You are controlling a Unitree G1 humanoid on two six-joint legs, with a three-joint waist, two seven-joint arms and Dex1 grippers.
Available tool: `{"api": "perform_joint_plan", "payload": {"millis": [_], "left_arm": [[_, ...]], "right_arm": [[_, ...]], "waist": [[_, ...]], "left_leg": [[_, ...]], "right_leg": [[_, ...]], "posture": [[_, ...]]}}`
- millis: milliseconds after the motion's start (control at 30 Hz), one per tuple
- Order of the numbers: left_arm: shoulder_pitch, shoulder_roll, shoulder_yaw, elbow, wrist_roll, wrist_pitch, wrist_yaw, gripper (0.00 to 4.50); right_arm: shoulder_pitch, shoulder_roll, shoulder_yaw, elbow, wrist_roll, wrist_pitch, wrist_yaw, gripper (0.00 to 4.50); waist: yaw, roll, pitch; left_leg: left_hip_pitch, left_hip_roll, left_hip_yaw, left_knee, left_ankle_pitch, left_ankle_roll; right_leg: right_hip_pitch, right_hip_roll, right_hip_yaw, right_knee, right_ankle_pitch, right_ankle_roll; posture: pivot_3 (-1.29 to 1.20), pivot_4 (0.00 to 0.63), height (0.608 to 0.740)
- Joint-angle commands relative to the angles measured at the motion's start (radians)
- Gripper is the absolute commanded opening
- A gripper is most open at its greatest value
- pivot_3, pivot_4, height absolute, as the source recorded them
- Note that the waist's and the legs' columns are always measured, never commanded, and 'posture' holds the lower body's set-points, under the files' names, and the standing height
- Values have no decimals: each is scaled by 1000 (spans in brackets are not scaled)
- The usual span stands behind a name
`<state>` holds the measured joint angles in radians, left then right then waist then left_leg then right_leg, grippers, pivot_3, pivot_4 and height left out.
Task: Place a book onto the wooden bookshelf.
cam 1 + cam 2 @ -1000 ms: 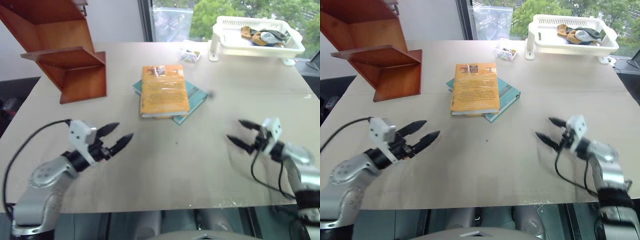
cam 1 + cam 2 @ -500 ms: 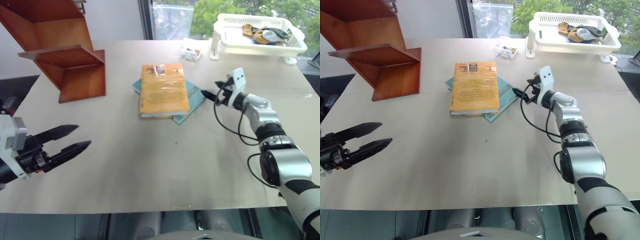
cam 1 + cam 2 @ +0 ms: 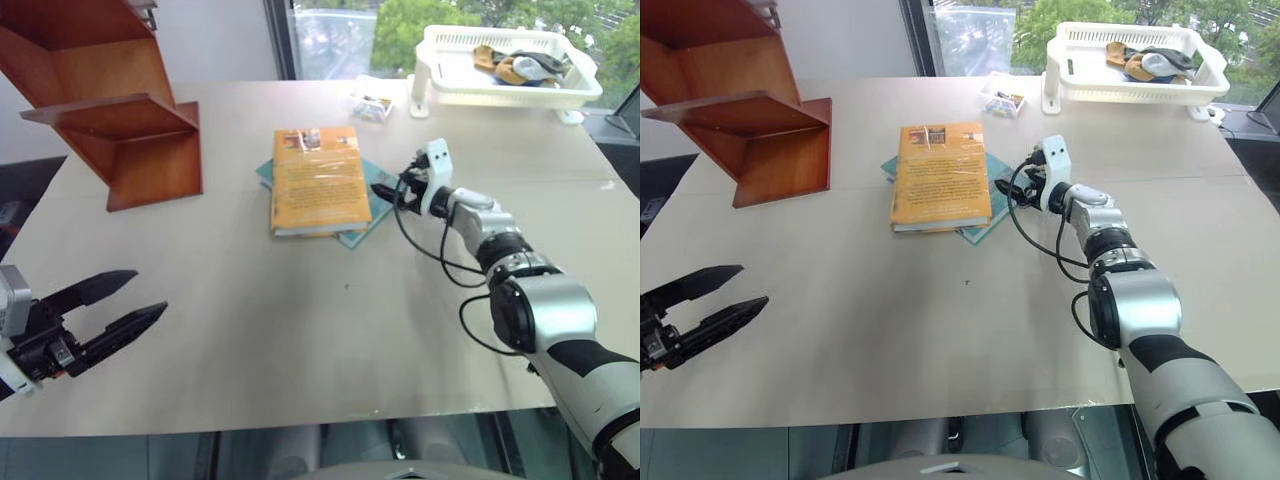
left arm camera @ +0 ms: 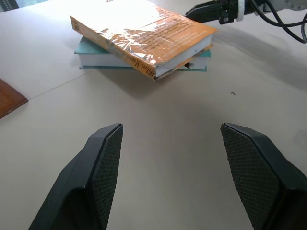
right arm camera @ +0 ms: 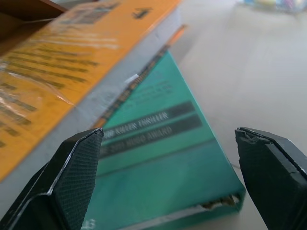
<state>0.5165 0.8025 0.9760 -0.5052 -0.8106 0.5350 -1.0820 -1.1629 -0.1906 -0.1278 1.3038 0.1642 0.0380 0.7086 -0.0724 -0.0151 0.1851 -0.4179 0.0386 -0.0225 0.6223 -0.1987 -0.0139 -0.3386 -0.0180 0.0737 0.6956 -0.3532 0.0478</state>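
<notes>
We see the book (image 3: 318, 178) lying flat on the table (image 3: 300, 330), stacked on a thinner teal book (image 3: 385, 197) whose corner juts out on the right side. Its orange cover faces up, with a small picture at the top edge. In the left wrist view the book (image 4: 144, 38) rests slightly askew on the teal one, its glossy cover catching the light.

The right gripper (image 3: 385, 190) reaches in from the right, level with the stack, its fingers spread apart and holding nothing. Its tips sit just beside the exposed corner of the teal book. We cannot tell from the head views whether they touch it. In the right wrist view the two fingers (image 5: 72, 177) stand wide on either side of the teal cover, with the orange book's page edge beyond.

The left gripper (image 3: 110, 310) hovers over the near left part of the table, well apart from the books, its fingers also spread and empty.

The shelf (image 3: 110, 110) stands at the far left corner of the table, well apart from the book. Its lower tier is bare. A white basket (image 3: 500, 62) with some items in it sits at the far right edge, and a small box (image 3: 371, 106) lies near it.
</notes>
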Motion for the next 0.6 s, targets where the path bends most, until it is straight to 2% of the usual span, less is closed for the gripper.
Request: {"api": "perform_joint_plan", "payload": {"millis": [33,233,600], "left_arm": [[10,-6,37,-48,-12,-6,23,3426],[0,-6,20,-54,-15,-7,41,3426],[-13,4,-11,-43,11,-17,49,3426]], "right_arm": [[-29,-1,-17,-8,-11,-21,-12,4500],[-16,4,13,-5,-70,-41,26,4500],[40,-17,88,-15,-144,-89,303,4500]], "waist": [[1,0,0],[-1,0,0],[-18,0,0]], "left_leg": [[0,0,0,0,0,0],[0,0,2,-3,0,0],[0,0,5,-4,0,0]], "right_leg": [[0,0,0,0,0,0],[-2,0,2,0,0,0],[-3,0,4,0,0,0]], "posture": [[0,150,740],[0,150,740],[0,150,740]]}}
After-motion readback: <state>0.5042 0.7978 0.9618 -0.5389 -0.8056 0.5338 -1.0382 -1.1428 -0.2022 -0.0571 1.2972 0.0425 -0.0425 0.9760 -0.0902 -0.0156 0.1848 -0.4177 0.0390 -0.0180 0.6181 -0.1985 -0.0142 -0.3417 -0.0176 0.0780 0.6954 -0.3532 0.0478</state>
